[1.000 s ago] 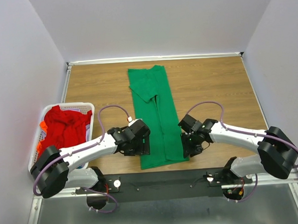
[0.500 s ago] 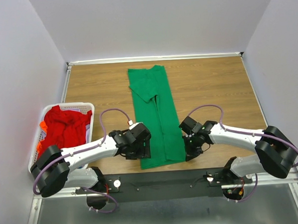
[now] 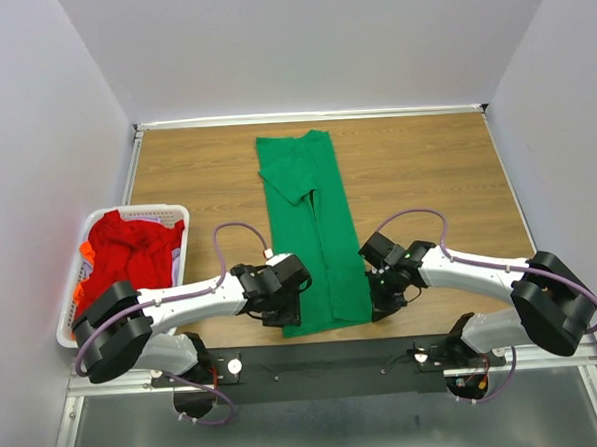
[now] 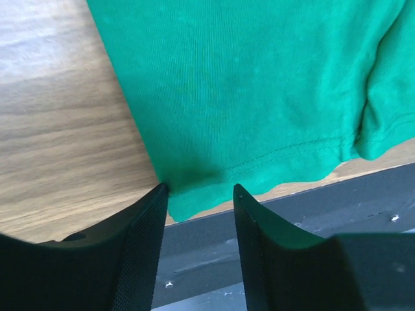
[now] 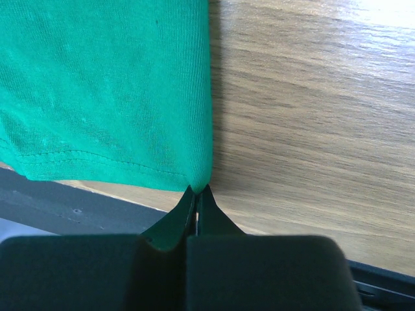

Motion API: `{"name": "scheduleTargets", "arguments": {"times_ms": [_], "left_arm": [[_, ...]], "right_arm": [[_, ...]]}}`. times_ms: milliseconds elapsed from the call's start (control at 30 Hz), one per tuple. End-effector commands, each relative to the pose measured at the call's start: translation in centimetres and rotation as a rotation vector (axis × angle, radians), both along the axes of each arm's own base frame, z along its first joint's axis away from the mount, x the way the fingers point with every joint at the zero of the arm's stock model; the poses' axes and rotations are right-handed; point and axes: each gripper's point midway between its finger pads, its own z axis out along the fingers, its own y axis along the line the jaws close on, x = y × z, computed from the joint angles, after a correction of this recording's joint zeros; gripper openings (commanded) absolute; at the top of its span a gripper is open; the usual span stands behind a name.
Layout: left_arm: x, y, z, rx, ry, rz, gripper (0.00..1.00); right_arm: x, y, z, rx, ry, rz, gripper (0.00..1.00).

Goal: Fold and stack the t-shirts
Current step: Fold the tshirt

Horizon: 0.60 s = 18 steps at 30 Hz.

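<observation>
Moved since earlier: the left gripper (image 3: 286, 306) has slid down the side of the green t-shirt (image 3: 314, 223) to its near-left corner, and its jaws have narrowed. The right gripper (image 3: 376, 305) has barely shifted, and its jaws have come together.
Top view, shirt: a narrow folded strip on the table (image 3: 426, 167), its long axis running from the near edge to the far edge.
Top view, arms: one at each near corner of the hem, neither nearer than the other.
Top view, rest: the red t-shirts (image 3: 130, 252) sit heaped in the basket (image 3: 138, 209), well apart at the left.
Left wrist, fingers: the fingers (image 4: 142, 246) stand apart, the hem corner of the green t-shirt (image 4: 246, 84) lying in the gap between them; not yet clamped.
Left wrist, direction: the cloth runs straight ahead of the fingertips.
Right wrist, fingers: pressed together, pinching the near-right corner of the green t-shirt (image 5: 104, 84) at their tips.
Judgement: once the left gripper closes, both corners could be lifted and carried away along the long axis.
</observation>
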Motion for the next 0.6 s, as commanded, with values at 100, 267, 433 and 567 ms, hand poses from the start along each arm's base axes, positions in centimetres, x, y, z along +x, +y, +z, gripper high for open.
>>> {"name": "scheduleTargets", "arguments": {"times_ms": [100, 267, 433, 567], "left_arm": [[-1.5, 1.1, -1.2, 0.084, 0.057, 0.026, 0.52], [-1.1, 2.1, -0.6, 0.144, 0.031, 0.072, 0.52], [-0.7, 1.9, -0.5, 0.156, 0.018, 0.068, 0.52], [-1.1, 1.5, -1.4, 0.162, 0.032, 0.042, 0.52]], "right_arm": [[0.0, -0.3, -0.5, -0.015, -0.004, -0.01, 0.01], [-0.1, -0.2, -0.5, -0.011, 0.0, -0.008, 0.0], [0.0, -0.2, -0.4, -0.008, -0.002, -0.003, 0.01], [0.0, -0.1, -0.4, -0.008, -0.003, -0.003, 0.01]]}}
